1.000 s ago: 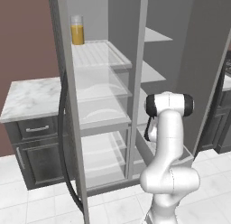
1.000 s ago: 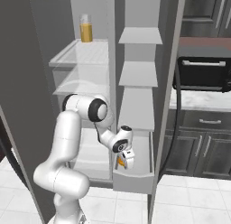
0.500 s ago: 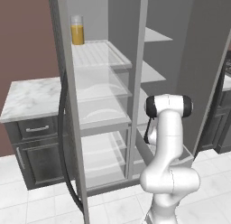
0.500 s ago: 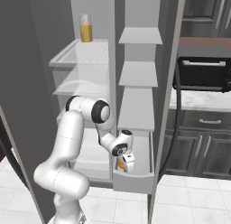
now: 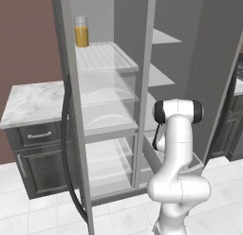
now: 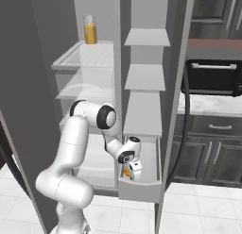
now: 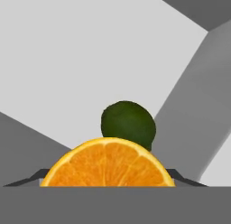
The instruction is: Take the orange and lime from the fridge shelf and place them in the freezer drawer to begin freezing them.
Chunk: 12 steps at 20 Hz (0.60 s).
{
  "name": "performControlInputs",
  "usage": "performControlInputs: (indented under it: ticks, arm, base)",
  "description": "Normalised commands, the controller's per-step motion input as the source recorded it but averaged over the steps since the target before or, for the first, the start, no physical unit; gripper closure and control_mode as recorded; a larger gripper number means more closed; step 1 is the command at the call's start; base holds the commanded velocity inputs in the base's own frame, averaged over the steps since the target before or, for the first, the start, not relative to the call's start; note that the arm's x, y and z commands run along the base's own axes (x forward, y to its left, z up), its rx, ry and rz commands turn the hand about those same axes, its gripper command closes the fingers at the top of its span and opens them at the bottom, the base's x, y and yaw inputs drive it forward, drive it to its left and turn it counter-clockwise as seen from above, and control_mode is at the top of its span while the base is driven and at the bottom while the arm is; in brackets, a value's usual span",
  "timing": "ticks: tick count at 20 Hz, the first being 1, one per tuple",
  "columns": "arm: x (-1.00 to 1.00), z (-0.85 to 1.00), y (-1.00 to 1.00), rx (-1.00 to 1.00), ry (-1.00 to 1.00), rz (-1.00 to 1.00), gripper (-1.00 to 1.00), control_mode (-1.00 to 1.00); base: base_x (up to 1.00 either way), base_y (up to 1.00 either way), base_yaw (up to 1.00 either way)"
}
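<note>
My gripper reaches down into the pale grey freezer drawer and is shut on the orange. In the hand view the orange shows its cut face low in the middle, with a dark fingertip at each side. Just beyond it the dark-green lime lies on the freezer drawer floor, apart from my fingers. The ridged white fridge shelf is high up in the open fridge, also seen from the right.
A tall glass of orange juice stands at the back of the top shelf. Plain grey shelves stack above the drawer. A marble counter flanks the fridge on the left, a dark oven on the right.
The gripper has sunk a little lower into the freezer drawer with the orange still held. The base and views have not shifted.
</note>
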Motion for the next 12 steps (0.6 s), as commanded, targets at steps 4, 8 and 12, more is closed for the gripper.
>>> performControlInputs:
  ticks: [4,8,12]
  arm:
    - [-0.26,-0.11,-0.17,0.02,-0.02,0.00,1.00,-1.00]
    - [0.00,0.03,-0.34,0.00,-0.03,0.00,1.00,-1.00]
    - [0.00,-0.13,-0.19,0.00,0.00,0.00,1.00,-1.00]
  base:
    - [0.00,0.00,0.00]
    - [0.00,0.00,0.00]
    - [0.00,0.00,0.00]
